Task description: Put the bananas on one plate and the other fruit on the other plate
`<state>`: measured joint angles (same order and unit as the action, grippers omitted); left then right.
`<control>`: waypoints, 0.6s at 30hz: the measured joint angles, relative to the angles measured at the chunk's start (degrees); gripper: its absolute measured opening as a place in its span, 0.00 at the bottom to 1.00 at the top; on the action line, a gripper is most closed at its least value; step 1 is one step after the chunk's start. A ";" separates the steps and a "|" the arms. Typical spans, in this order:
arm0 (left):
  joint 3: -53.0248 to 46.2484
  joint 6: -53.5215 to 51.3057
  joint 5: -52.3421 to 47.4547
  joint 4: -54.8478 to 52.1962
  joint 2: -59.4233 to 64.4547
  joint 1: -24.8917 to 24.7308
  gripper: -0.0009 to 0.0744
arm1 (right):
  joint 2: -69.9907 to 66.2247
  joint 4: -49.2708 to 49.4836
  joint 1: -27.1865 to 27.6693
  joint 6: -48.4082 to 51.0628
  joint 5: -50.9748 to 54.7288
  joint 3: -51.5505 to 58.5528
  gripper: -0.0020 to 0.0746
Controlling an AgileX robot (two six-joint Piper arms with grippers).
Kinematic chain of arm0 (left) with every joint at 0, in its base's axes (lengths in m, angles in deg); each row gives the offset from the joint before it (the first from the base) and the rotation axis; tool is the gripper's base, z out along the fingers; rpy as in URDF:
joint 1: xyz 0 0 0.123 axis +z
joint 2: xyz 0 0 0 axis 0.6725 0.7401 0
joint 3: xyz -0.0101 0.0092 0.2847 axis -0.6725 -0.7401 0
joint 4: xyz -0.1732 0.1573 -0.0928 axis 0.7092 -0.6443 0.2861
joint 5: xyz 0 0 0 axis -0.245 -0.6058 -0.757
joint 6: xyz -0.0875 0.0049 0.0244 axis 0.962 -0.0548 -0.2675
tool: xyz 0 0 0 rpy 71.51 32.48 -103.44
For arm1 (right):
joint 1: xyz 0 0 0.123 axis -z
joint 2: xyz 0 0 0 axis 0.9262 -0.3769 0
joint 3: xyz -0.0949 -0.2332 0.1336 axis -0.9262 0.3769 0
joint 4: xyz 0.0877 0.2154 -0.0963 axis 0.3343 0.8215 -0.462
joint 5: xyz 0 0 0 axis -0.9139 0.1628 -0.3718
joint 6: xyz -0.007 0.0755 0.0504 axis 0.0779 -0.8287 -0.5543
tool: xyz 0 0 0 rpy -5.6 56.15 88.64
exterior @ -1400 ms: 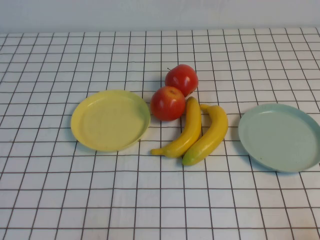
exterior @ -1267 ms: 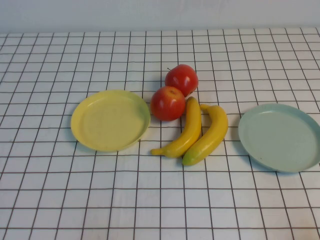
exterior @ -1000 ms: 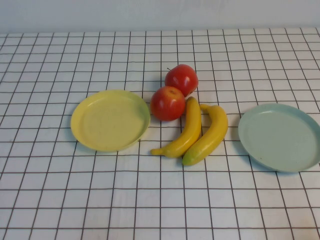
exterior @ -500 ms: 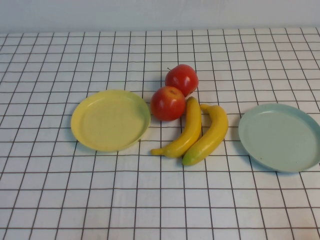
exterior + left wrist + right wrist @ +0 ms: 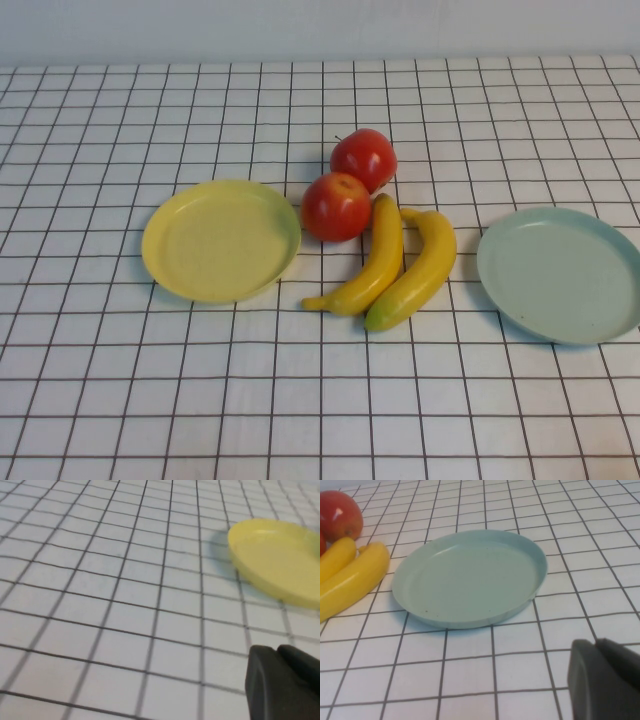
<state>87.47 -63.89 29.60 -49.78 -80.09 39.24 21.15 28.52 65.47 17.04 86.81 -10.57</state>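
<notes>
Two red apples touch each other at the table's middle. Two yellow bananas lie side by side just right of the near apple. The pale yellow plate sits empty to their left, and the pale blue-green plate sits empty to their right. Neither arm shows in the high view. My left gripper is shut and empty, low over the cloth near the yellow plate. My right gripper is shut and empty near the blue-green plate, with bananas and an apple beyond it.
A white cloth with a black grid covers the table. A pale wall runs along the far edge. Open cloth lies in front of the plates and fruit.
</notes>
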 joint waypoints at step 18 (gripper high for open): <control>2.52 9.42 8.06 27.74 0.00 0.00 0.01 | 0.00 0.00 0.00 0.00 0.00 0.00 0.01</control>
<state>89.99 -54.47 37.66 -22.04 -80.09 39.24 21.15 28.52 65.47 17.04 86.81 -10.57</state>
